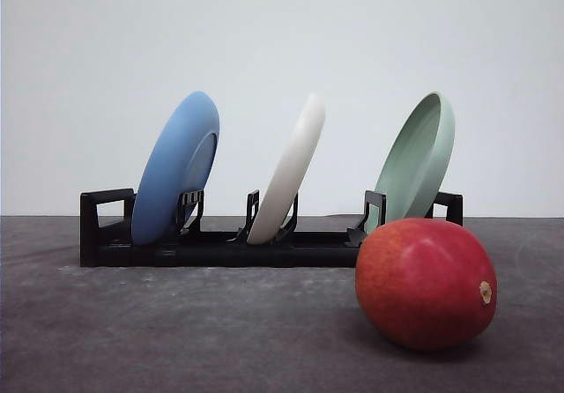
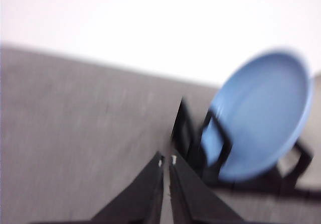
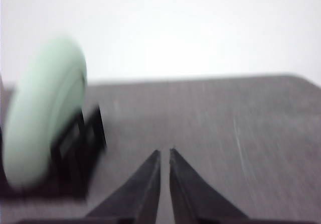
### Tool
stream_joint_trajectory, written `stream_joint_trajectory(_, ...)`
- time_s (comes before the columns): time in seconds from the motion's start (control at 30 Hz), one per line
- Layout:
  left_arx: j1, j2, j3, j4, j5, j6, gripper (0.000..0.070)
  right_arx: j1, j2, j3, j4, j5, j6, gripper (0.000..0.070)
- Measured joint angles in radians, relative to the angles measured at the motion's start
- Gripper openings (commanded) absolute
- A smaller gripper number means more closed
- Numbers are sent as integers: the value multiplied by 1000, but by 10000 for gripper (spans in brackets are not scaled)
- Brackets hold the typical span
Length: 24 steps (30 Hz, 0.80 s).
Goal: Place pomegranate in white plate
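Front view: your pomegranate (image 1: 426, 283) sits on the dark grey worktop (image 1: 176, 331), low and to the right, nearest the camera. Glossy red skin with orange shading up top; the small tan nub points right. It rests on its side, free of any contact but the worktop.

Behind it runs a black dish rack (image 1: 220, 248), set crosswise. Three plates stand on edge in its slots, all tilted with their tops leaning right. Blue plate (image 1: 176, 168) at the left end. Your white plate (image 1: 287, 171) in the middle slot, seen nearly edge-on. Pale green plate (image 1: 416, 157) at the right end, just behind the pomegranate from this angle; whether fruit and rack touch, you cannot tell from here.

Left wrist view, blurred: the left gripper (image 2: 166, 160) hangs above bare worktop, its fingers (image 2: 150, 184) pressed almost together with only a thin slit between the tips, pinching nothing. The blue plate (image 2: 261, 116) and the rack's end post (image 2: 186, 133) lie just beyond the tips.

Right wrist view, also blurred: the right gripper (image 3: 164, 152) shows its fingers (image 3: 145, 184) drawn close, a narrow gap between them, nothing held. The pale green plate (image 3: 42, 116) stands in the rack (image 3: 77, 153) off to one side, apart from the tips.
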Motion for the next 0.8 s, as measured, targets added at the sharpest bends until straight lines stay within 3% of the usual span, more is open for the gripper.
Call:
stream_joint_trajectory(0.13, 0, 0, 0, 142, 0, -13, 0, 0, 0, 7, 78, 0, 100, 27)
stream_joint_trajectory(0.27, 0, 0, 30, 116, -16, -19, 3, 0, 0, 60, 25, -1, 185, 6)
stream_joint_trajectory(0.5, 0, 39, 241, -171, -83, -24, 3, 0, 7, 267, -216, -29, 232, 6)
stream_joint_trajectory(0.8, 0, 220, 516, -545, -80, -51, 3, 0, 127, 503, -584, -79, 195, 6)
